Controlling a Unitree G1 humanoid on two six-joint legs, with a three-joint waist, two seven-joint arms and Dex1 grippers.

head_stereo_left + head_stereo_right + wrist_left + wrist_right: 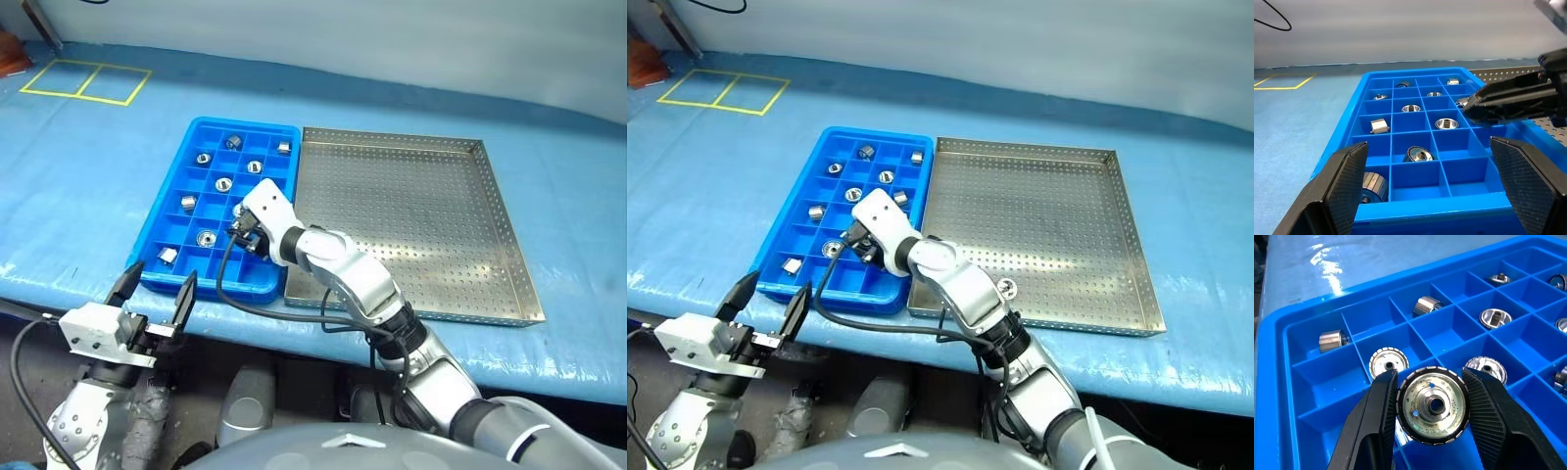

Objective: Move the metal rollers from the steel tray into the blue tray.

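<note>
One metal roller (1432, 405) pinched in right gripper (1432, 411) jaws; left gripper (1430, 196) jaws wide, empty

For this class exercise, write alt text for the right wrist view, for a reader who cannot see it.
The right pincer grips a shiny round metal roller with a dark central hole between its two black fingers, above a bright blue plastic tray of square cells. Several cells beyond already hold similar metal rollers.

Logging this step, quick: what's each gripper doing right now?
Left gripper: open, empty, near the blue tray.
Right gripper: shut on a metal roller over the blue tray.
</note>
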